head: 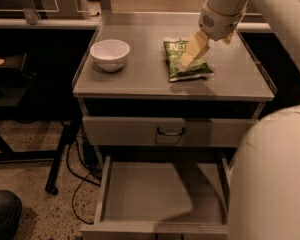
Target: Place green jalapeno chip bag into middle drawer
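The green jalapeno chip bag (186, 68) lies flat on the grey cabinet top (140, 74), right of centre. My gripper (189, 58) comes down from the upper right and hangs right over the middle of the bag, well above its surface, hiding part of it. The middle drawer (155, 191) is pulled out below the cabinet, a shallow grey tray with nothing in it.
A white bowl (110, 54) stands on the cabinet top, left of the bag. A shut drawer front with a dark curved handle (170, 132) sits above the open drawer. A large pale arm section (275, 179) fills the lower right. Cables (82, 174) lie on the floor at left.
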Available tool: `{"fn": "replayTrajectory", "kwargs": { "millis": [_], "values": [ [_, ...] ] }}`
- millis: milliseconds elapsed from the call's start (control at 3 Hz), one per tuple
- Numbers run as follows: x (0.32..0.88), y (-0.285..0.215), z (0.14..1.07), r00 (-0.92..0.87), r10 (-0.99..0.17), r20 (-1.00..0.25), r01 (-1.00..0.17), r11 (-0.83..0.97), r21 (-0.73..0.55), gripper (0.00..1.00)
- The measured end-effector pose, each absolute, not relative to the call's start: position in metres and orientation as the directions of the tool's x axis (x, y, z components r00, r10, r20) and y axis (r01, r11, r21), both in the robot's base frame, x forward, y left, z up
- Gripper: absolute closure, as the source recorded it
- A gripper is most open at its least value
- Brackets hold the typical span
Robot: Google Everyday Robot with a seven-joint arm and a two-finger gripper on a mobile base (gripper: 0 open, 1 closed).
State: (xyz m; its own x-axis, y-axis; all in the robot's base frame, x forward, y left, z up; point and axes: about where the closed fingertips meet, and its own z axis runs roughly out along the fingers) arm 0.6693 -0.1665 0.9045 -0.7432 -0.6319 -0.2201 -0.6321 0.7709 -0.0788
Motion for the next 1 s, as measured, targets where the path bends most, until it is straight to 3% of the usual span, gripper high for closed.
{"fn": "replayTrajectory", "kwargs": {
  "millis": [1000],
  "values": [
    [0.705, -0.141, 0.904, -0.763, -0.583, -0.279, -0.6, 0.799, -0.029, 0.0]
  ]
}}
